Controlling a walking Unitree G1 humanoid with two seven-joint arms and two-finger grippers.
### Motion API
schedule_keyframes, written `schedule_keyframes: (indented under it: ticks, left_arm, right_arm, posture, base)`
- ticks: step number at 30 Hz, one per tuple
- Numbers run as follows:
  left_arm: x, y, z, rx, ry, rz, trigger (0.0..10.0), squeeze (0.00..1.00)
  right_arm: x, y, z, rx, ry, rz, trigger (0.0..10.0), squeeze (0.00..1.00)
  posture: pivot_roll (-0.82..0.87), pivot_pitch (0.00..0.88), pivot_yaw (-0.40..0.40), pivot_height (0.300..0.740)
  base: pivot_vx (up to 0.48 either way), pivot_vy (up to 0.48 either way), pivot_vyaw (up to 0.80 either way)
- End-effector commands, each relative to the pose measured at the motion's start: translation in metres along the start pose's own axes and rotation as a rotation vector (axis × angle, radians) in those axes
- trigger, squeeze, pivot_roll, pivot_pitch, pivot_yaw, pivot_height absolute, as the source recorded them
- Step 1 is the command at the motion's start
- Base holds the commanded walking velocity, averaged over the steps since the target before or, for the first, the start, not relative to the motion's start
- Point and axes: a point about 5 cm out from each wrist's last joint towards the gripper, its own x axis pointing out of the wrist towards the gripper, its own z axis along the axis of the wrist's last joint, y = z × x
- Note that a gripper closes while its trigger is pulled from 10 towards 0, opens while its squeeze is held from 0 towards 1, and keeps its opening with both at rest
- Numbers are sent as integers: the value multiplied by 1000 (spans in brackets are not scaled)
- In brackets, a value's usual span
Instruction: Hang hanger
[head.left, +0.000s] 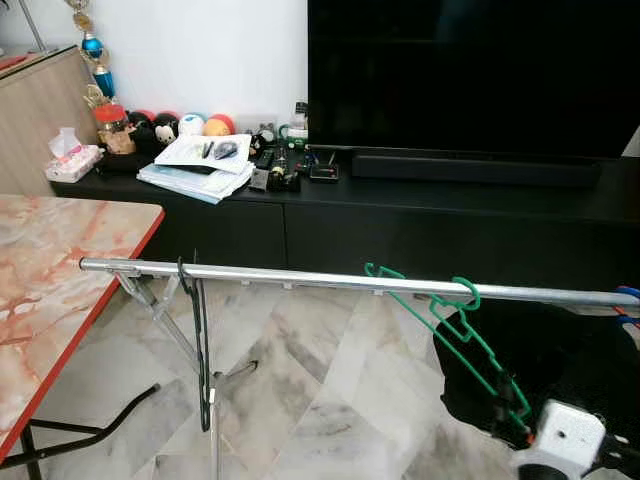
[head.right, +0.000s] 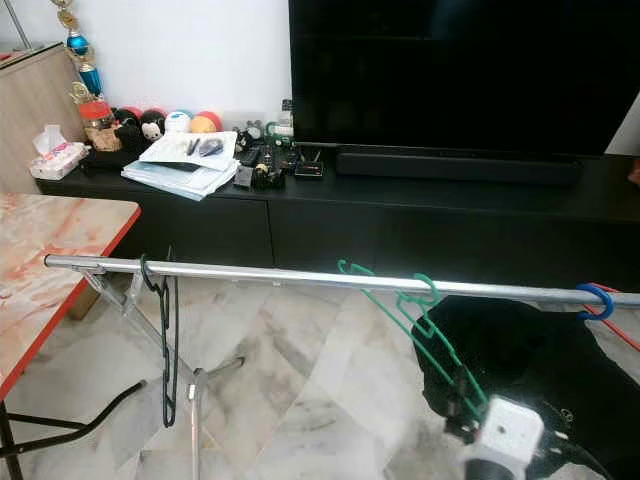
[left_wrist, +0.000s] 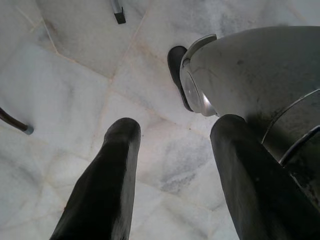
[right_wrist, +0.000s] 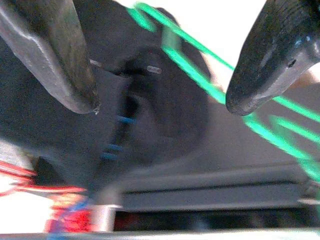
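Living room, tiled in pale grey-veined marble floor (head.left: 330, 370). Across the middle, a long silver metal rail (head.left: 300, 279) on a folding metal stand (head.left: 165, 320), running side to side. Hooked over the rail right of its middle, a green plastic hanger (head.left: 455, 330), tilted and slanting down toward the lower right, its lower end beside the white wrist block of the right arm (head.left: 565, 435). Near the rail's left end, a thin black wire hanger (head.left: 200, 350) hanging straight down. At the rail's far right end, a blue ring (head.right: 595, 300) with red cords beside it. Below the green plastic hanger, a dark black cloth hanging from the rail.

At the left edge, a red-rimmed marble-patterned surface (head.left: 50, 290) on black legs. Behind, a long low black cabinet (head.left: 420, 225) against the white wall, carrying a large dark television (head.left: 470, 75), a black soundbar (head.left: 475, 168), a stack of white papers (head.left: 195, 165), small coloured round toys (head.left: 180, 123), remotes and a tissue pack (head.left: 72, 155).

Right hand (right_wrist: 160, 75) with its two black fingers (right_wrist: 270, 60) spread wide apart, gripping nothing; green plastic hanger bars crossing just beyond the fingertips, touching or apart not clear through the blur.

Left hand (left_wrist: 172, 165) hanging low over the floor, fingers parted, empty, next to a silver rounded part of the robot (left_wrist: 250, 80).
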Motion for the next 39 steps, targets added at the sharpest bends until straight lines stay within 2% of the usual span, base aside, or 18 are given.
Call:
schedule_keyframes:
  ticks: [1, 2, 4, 7, 10, 11, 12, 13, 14, 15, 19, 20, 21, 23, 25, 28, 33, 39]
  left_arm:
    - [-1, 2, -5, 19, 22, 5, 10000, 0]
    - [-1, 2, -5, 19, 22, 5, 10000, 0]
    - [-1, 2, -4, 17, 18, 5, 10000, 0]
    - [-1, 2, -4, 16, 17, 6, 10000, 0]
    - [-1, 2, -3, 14, 17, 6, 10000, 0]
    - [-1, 2, -3, 14, 17, 6, 10000, 0]
    - [-1, 2, -4, 11, 17, 6, 10000, 0]
    - [-1, 2, -3, 10, 17, 6, 10000, 0]
    - [-1, 2, -3, 10, 17, 6, 10000, 0]
    - [-1, 2, -3, 9, 18, 5, 10000, 0]
    - [-1, 2, -3, 6, 17, 8, 10000, 0]
    - [-1, 2, -3, 4, 17, 9, 10000, 0]
    - [-1, 2, -3, 0, 15, 13, 10000, 0]
    - [-1, 2, -3, 0, 15, 14, 10000, 0]
    - [-1, 3, -2, 1, 11, 26, 10000, 0]
    - [-1, 5, -2, 2, 7, 40, 10000, 0]
    - [-1, 7, -2, -19, -2, 64, 10000, 0]
    - [-2, 9, -3, -65, -14, 91, 10000, 0]
  right_arm:
    - [-1, -13, -4, -17, 39, -103, 10000, 0]
    - [-1, -13, -4, -17, 39, -103, 10000, 0]
    - [0, -31, -19, -10, 146, -280, 10000, 0]
    - [-1, -36, -25, 1, 198, -346, 10000, 0]
    - [-12, -50, -53, 80, 405, -512, 10000, 0]
    - [-12, -50, -53, 80, 405, -512, 10000, 0]
    - [-17, -48, -70, 106, 526, -516, 10000, 0]
    - [-17, -40, -84, 65, 618, -438, 10000, 0]
    - [-17, -40, -84, 65, 618, -438, 10000, 0]
    - [-16, -35, -91, 13, 667, -377, 10000, 0]
    - [-17, -26, -105, 11, 741, -273, 10000, 0]
    - [-17, -19, -110, 9, 764, -200, 10000, 0]
    - [-18, -4, -117, -44, 798, -30, 10000, 0]
    - [-19, -2, -118, -57, 804, 4, 10000, 0]
    - [-22, 5, -123, -186, 805, 135, 10000, 0]
    - [-28, 10, -129, -292, 822, 255, 10000, 0]
    - [-34, 20, -134, -288, 852, 361, 10000, 0]
    - [-33, 32, -131, -267, 812, 454, 10000, 0]
  posture:
    - [43, 0, 14, 740]
    - [43, 0, 14, 740]
    - [47, 0, 10, 740]
    - [47, 0, 8, 740]
    - [52, 0, 7, 740]
    - [52, 0, 7, 740]
    - [52, 0, 7, 740]
    - [46, 4, 9, 740]
    - [46, 4, 9, 740]
    - [46, 4, 9, 740]
    - [49, 7, 9, 740]
    - [49, 7, 9, 740]
    - [49, 8, 12, 740]
    - [49, 8, 12, 740]
    - [49, 11, 20, 740]
    - [44, 12, 27, 740]
    - [58, 15, 32, 740]
    - [51, 16, 37, 740]
  base:
    - [0, 0, 0]
    - [0, 0, 0]
    - [0, 0, 0]
    - [0, 0, 0]
    - [0, 0, 0]
    - [0, 0, 0]
    - [0, 0, 0]
    - [0, 0, 0]
    - [0, 0, 0]
    - [0, 0, 0]
    - [0, 0, 0]
    - [0, 0, 0]
    - [0, 0, 0]
    - [0, 0, 0]
    - [0, 0, 0]
    - [0, 0, 0]
    - [0, 0, 0]
    - [0, 0, 0]
